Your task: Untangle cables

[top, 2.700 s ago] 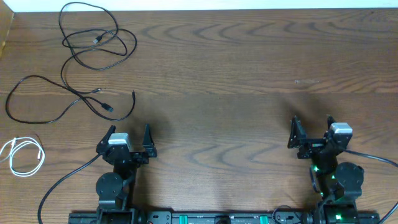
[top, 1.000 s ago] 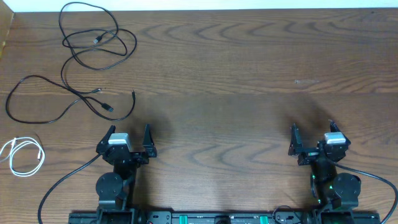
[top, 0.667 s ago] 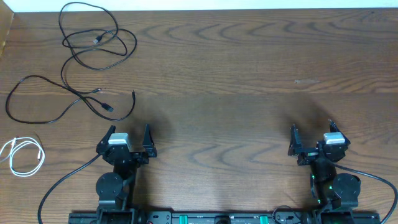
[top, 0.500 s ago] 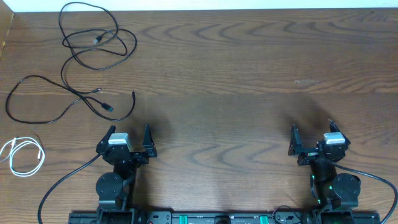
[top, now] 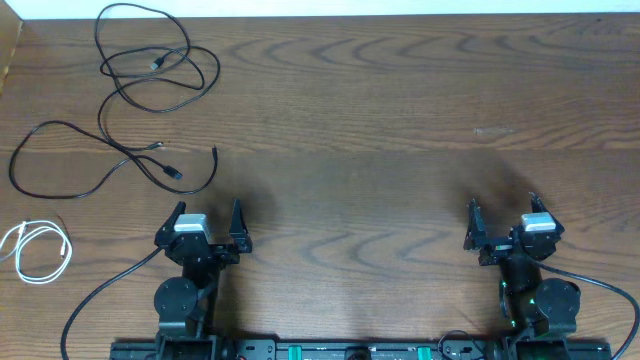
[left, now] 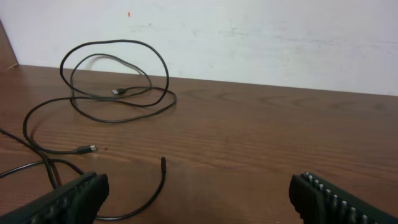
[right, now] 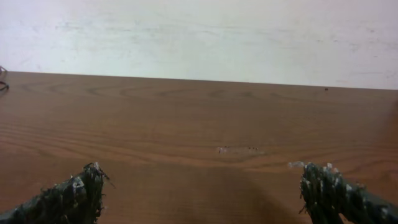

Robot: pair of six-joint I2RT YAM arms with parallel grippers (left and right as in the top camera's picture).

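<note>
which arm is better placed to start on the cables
Left, probably. The black cables and the white cable all lie on its side, ahead of or beside the open left tool. The right tool, also open, sits far across the table from them.

Two black cables (top: pixel 172 172) and one white cable (top: pixel 22 233) lie on the dark brown, wood-grained tabletop (top: pixel 400 120). The far wall (left: pixel 261 37) is off-white.

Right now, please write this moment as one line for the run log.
left gripper: open, empty | right gripper: open, empty | black cables: crossed, far left, not held | white cable: coiled apart, left edge
</note>
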